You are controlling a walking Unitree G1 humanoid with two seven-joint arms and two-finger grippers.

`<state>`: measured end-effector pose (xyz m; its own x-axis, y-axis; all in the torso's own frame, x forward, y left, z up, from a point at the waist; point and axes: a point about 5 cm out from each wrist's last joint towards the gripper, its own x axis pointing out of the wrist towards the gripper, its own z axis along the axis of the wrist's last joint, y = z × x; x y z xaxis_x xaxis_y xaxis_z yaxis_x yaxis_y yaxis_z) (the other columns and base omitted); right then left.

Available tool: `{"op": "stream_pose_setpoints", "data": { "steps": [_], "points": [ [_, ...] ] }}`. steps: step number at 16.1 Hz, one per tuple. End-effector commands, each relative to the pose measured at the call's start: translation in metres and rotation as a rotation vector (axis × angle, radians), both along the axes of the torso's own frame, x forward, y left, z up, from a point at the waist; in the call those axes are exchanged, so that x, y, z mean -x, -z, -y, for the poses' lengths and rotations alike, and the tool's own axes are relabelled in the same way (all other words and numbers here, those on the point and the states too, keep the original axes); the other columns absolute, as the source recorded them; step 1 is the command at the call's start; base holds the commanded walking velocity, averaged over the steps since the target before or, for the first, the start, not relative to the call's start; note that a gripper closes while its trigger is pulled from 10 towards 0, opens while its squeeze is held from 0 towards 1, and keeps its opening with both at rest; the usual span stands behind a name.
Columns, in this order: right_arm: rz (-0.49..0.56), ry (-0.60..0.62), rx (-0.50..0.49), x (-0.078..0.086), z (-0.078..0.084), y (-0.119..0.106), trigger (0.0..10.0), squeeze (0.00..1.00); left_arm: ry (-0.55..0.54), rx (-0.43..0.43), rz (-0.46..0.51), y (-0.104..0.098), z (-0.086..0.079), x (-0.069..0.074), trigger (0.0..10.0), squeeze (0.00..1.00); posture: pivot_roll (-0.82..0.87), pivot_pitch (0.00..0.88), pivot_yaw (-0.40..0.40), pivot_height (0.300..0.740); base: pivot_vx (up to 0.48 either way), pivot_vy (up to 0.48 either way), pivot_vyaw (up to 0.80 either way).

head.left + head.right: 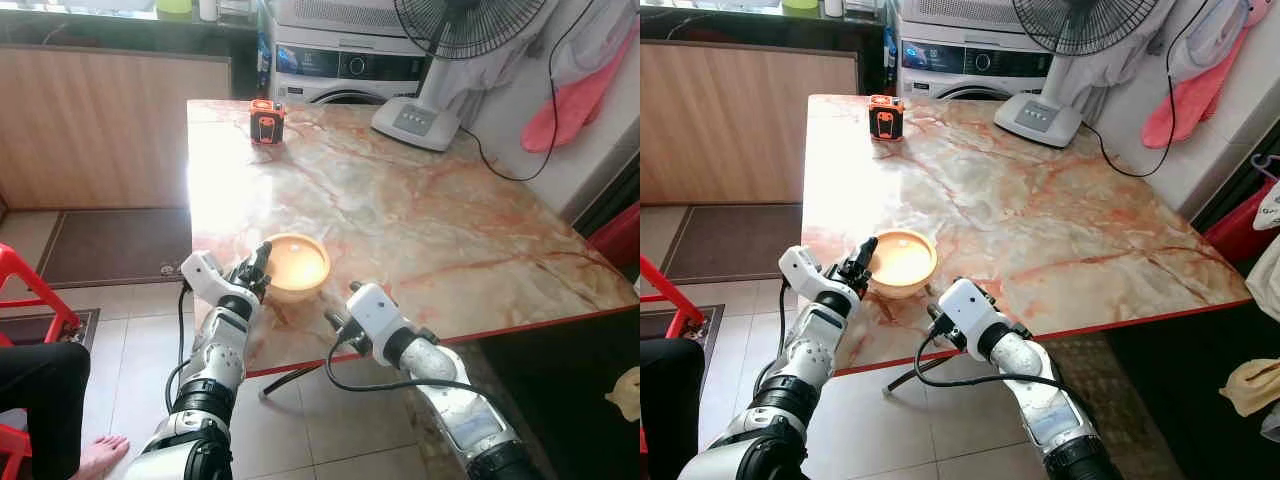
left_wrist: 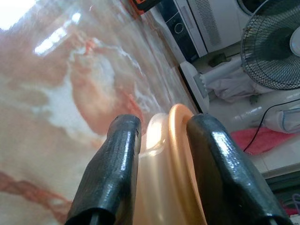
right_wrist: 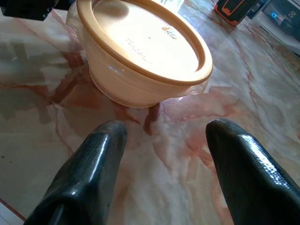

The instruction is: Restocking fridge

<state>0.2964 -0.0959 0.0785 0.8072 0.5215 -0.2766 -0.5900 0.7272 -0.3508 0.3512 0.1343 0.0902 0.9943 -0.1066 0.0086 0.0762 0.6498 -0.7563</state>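
I see one lidded bowl (image 1: 296, 266) sitting upright near the front edge of the marble surface (image 1: 420, 210), toward my left side of it. My left tool (image 1: 257, 270) is at the bowl's left rim; from the left wrist camera its two fingers (image 2: 110, 173) stand on either side of the orange lid edge (image 2: 180, 154), closed in on the rim with only the rim's thickness between them, so I read it as gripping the bowl. My right tool (image 3: 161, 161) sits low over the surface just short of the bowl on its right front side, its two fingers spread wide apart with nothing between them, the bowl (image 3: 140, 56) lying ahead of the tips and not touched. Elsewhere on the surface I count one small orange and black device (image 1: 266, 122) near the far left corner and one fan (image 1: 440, 60) whose white base stands at the far edge, its black cord (image 1: 500, 160) trailing off to the right. Behind the surface is one washing machine (image 1: 345, 60). At my left I can see a red chair (image 1: 30, 290) and part of a person, a dark trouser leg (image 1: 40, 400) and a bare foot (image 1: 100, 455) on the tiled floor (image 1: 130, 340). A pink cloth (image 1: 585, 90) hangs on the right wall.
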Motion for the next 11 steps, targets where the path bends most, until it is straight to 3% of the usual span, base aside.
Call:
{"op": "stream_pose_setpoints", "data": {
  "steps": [1,11],
  "points": [
    [0.018,-0.001,0.008,-0.0015,0.0028,-0.0047,10.0,0.0,0.014,0.019,0.002,-0.0015,0.0058,-0.0013,10.0,0.0,-0.06,0.0,-0.173,0.74,0.0,0.0,0.0],
    [0.017,-0.006,0.011,-0.001,0.0026,-0.005,10.0,0.0,0.017,0.026,-0.012,-0.0053,0.0096,-0.0066,10.0,0.0,-0.07,0.0,-0.176,0.74,0.0,0.0,0.0]
  ]
}}
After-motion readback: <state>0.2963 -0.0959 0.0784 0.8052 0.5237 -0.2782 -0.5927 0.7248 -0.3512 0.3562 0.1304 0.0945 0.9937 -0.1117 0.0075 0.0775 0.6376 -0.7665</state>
